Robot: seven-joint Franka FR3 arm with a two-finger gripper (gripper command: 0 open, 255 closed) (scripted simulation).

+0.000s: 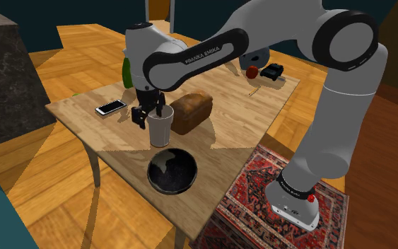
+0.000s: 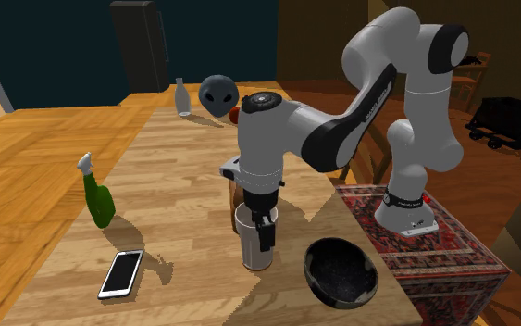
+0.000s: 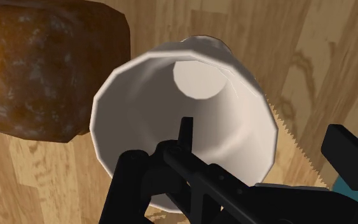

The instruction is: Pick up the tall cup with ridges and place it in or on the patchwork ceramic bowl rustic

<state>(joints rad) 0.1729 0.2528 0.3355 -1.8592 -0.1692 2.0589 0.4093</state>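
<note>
Your jaws are wide apart and hold nothing. They hang at the rim of the tall cup. In the wrist view one finger overlaps the near edge of the rim. The other stands clear of the cup's wall, with bare wood showing between them.

The cup is pale, with a faceted rim, and stands upright on the bench, just beside a brown loaf. In the shoulder view the dark bowl lies near the cup, towards the bench's lower edge and apart from it. In the second exterior view the bowl is on the cup's right.

A white phone lies flat to the shoulder view's left of the jaws. A green bottle stands further off.
</note>
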